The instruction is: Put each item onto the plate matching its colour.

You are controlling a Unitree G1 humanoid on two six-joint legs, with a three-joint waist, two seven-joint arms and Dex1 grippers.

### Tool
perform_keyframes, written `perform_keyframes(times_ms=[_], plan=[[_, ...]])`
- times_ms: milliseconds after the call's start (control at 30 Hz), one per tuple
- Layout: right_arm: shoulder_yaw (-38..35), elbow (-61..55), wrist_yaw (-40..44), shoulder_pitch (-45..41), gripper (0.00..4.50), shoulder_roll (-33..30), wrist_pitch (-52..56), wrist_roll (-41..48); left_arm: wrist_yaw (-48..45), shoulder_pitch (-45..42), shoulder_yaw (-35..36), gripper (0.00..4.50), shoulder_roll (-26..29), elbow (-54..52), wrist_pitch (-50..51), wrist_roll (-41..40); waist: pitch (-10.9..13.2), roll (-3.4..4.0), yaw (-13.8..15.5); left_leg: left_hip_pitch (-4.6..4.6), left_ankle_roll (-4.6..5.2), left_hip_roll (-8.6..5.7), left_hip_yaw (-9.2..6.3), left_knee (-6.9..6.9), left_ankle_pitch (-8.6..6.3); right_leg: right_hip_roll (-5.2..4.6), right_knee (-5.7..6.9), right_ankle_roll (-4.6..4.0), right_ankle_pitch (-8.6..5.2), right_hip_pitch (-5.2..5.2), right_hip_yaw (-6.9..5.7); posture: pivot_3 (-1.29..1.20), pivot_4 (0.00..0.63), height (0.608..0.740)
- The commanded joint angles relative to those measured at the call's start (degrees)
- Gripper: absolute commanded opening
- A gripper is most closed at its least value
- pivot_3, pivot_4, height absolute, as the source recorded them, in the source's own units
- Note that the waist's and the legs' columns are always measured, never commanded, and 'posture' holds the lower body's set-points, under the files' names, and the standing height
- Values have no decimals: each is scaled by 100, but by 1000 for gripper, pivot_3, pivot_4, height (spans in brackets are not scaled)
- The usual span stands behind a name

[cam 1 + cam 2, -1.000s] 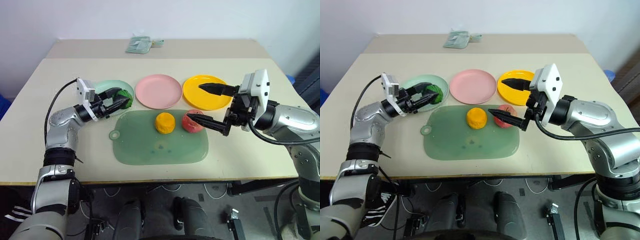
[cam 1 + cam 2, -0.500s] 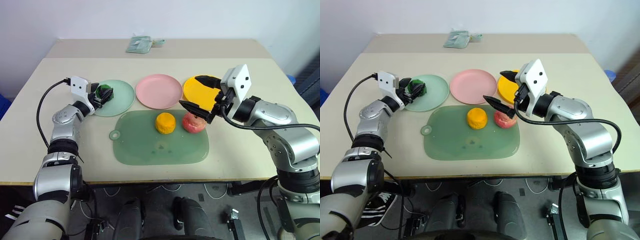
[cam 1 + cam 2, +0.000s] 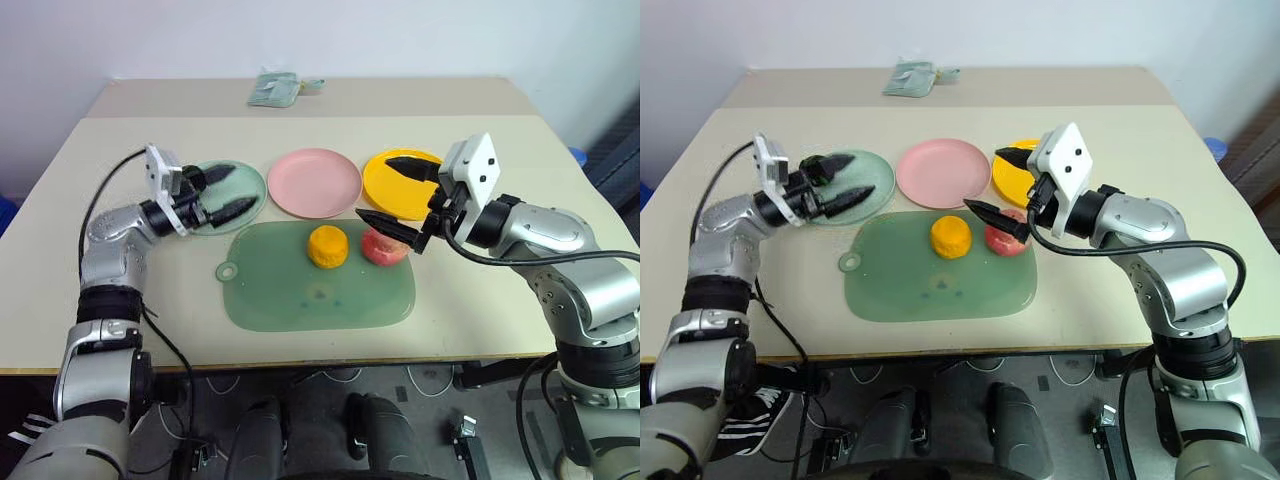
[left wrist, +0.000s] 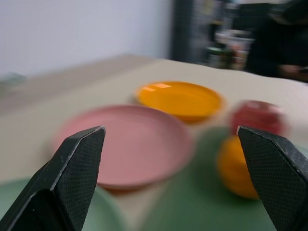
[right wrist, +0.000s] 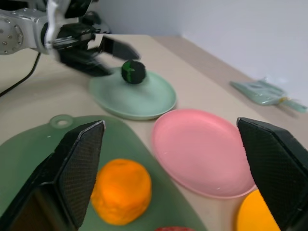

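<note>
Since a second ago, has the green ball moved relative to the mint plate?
Yes. The green ball now rests on the mint plate, released near its far-left rim; earlier the left hand gripped it over the plate's mat-side edge.

Both head eyes look forward and down over the whole beige surface (image 3: 480, 300). Each wrist camera sits low, close, facing inward; all share the round pink plate (image 3: 316, 182).

Table (image 3: 500, 310): beige top, a seam running across it near the far edge. Wall (image 3: 400, 40): plain white, directly behind the table's far edge. Floor (image 3: 330, 400): dark, visible below the table's near edge, loose cables lying on it. Blue objects (image 3: 612, 158): partly visible past the table's right edge. Lighting: even, soft.
</note>
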Motion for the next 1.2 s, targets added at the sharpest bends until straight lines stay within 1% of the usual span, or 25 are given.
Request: perform_keyframes(times_ms=[33, 133, 267, 333, 400, 467, 533, 667, 733, 900, 1133, 1200], plan=[[2, -275, -17, -123, 4500, 63, 32, 76, -392, 73, 26, 4490, 266, -588, 622, -367, 0, 0, -2, -1, 0, 0, -2, 0, 0, 0, 0, -4, -2, -1, 0, 0, 150, 740], [159, -208, -93, -155, 4500, 94, 100, -88, -657, 146, 56, 4490, 434, -746, 914, -490, 0, 0, 5, 0, 0, 0, -3, 1, 0, 0, 0, -6, -3, 0, 0, 0, 150, 740], [320, -112, -284, -312, 4500, 295, 233, -135, -1028, 282, -64, 4490, 662, -756, 706, -330, 0, 0, 7, -1, 0, -1, -2, 1, 0, -1, -1, -6, -4, 0, 0, 0, 150, 740], [709, 18, -467, -473, 4500, 514, 282, -424, -1201, 328, -119, 4490, 851, -699, 868, -300, 0, 0, -26, -1, 0, 0, -1, 1, 0, 0, 0, -7, -4, -3, 0, 0, 150, 740], [1014, 233, -654, -688, 4500, 908, 504, -486, -1383, 405, -181, 4490, 1018, -617, 741, -182, 0, 0, -74, -1, 0, 1, -3, 0, 0, 1, 2, -8, -4, -5, 0, 0, 150, 740], [1302, 543, -734, -877, 4500, 1137, 756, -648, -1402, 406, -149, 4490, 1067, -541, 642, -133, 0, 0, -93, -1, 0, 3, -2, -1, 0, 3, 5, -8, -5, -8, 0, 0, 150, 740], [1461, 882, -693, -992, 4500, 1240, 1025, -704, -1396, 381, -104, 4490, 1068, -504, 617, -147, 0, 0, -81, -2, 0, 3, -1, -1, 0, 2, 5, -9, -5, -9, 0, 0, 150, 740], [1948, 1410, -517, -1221, 4500, 1247, 1318, -998, -1325, 496, -16, 4490, 1059, -617, 581, -199, 0, 0, -60, -9, 0, -3, 0, 2, 0, -7, 0, -9, -5, -7, 0, 0, 150, 740], [1884, 1580, -489, -1308, 4500, 1389, 1412, -947, -1270, 647, 41, 4490, 1047, -797, 591, -248, 0, 0, -83, -10, 0, -3, 3, 2, 0, -9, -2, -9, -5, -8, 1, 0, 150, 740], [2000, 1977, -424, -1394, 4500, 1397, 1402, -1235, -1131, 1033, 172, 4490, 1111, -1253, 725, -402, 0, 0, -97, -9, 0, 2, 1, -2, 0, -1, 6, -7, -4, -16, 1, 0, 150, 740], [2093, 2099, -160, -1367, 4500, 1427, 1469, -1323, -975, 1234, 308, 4490, 1142, -1512, 814, -513, 0, 0, -83, -8, 0, 2, 2, -2, 0, -3, 5, -7, -4, -15, 1, 0, 150, 740], [2183, 2093, -92, -1344, 3952, 1420, 1451, -1395, -954, 1240, 317, 4500, 1137, -1532, 801, -516, 0, 0, -83, -8, 0, 2, 2, -2, 0, -3, 5, -7, -4, -14, 1, 0, 150, 740]])
